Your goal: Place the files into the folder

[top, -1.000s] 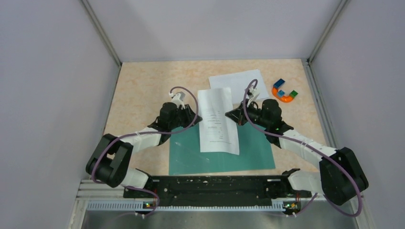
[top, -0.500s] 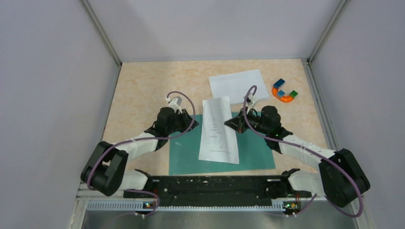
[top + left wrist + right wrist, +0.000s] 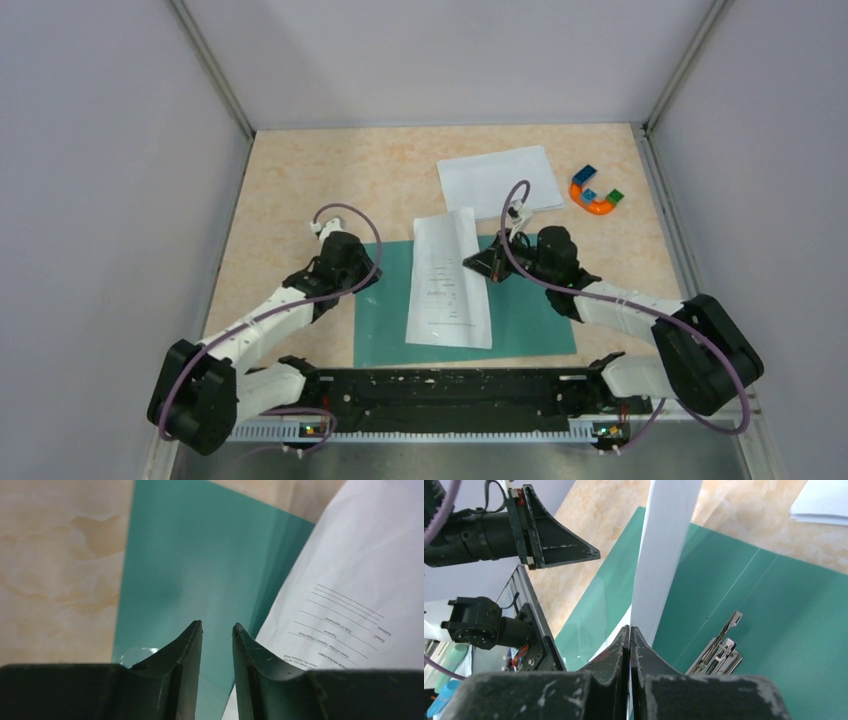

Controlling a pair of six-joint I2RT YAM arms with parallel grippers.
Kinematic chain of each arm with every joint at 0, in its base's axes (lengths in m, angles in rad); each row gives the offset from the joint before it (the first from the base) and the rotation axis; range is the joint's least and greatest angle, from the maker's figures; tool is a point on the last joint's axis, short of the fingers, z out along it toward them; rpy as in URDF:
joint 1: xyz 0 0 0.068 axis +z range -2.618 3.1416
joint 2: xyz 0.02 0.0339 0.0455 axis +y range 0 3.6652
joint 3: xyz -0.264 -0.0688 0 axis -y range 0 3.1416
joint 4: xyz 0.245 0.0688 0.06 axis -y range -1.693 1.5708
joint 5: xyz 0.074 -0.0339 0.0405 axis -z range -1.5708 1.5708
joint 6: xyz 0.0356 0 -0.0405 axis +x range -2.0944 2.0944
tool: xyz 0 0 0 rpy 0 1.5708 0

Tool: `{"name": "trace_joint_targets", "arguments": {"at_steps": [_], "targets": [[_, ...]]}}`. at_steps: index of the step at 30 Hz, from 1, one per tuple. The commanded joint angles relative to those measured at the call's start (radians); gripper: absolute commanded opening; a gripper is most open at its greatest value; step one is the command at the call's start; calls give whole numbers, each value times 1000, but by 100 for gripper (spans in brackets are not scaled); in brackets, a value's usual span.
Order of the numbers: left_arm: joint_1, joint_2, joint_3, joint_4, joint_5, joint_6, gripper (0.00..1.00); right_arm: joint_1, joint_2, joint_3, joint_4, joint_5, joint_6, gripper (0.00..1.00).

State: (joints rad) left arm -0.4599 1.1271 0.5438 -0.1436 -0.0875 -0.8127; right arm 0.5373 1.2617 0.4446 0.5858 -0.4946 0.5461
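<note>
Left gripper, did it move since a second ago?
Yes. Seen from the top, the left gripper drew back leftward and down the picture, from beside the printed sheet to the left edge of the folder.

Top external: high above and behind the arm bases (image 3: 440,395), tilted steeply down toward the far wall (image 3: 440,60); distant, taking in the whole beige marbled table (image 3: 300,190).
Left wrist: very near and low over the flat teal-green folder (image 3: 190,565), looking out along the left gripper (image 3: 217,626).
Right wrist: close and low, looking along the right gripper (image 3: 629,628) across the folder.
Shared: all three show the folder and the white paper sheet with small dark printed text (image 3: 450,295); the right wrist view also catches the left gripper.
</note>
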Motion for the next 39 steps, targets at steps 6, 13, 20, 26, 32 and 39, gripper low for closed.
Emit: {"name": "trace_joint_targets", "arguments": {"at_steps": [6,13,20,26,32,39], "targets": [[-5,-117,9,-448,-323,-308,29,86,101,33,74,119,29,0],[-16,-92,-8,-508,-337,-388,23,92,137,50,4,162,27,3],[-36,-69,-42,-489,-311,-423,21,91,143,46,-63,157,37,29],[-57,-57,-45,-489,-310,-430,14,92,169,65,-135,157,29,29],[-67,-34,-64,-458,-277,-443,5,93,200,87,-218,151,3,25],[-89,-6,-84,-420,-253,-462,0,134,222,127,-250,166,-18,2]]}}
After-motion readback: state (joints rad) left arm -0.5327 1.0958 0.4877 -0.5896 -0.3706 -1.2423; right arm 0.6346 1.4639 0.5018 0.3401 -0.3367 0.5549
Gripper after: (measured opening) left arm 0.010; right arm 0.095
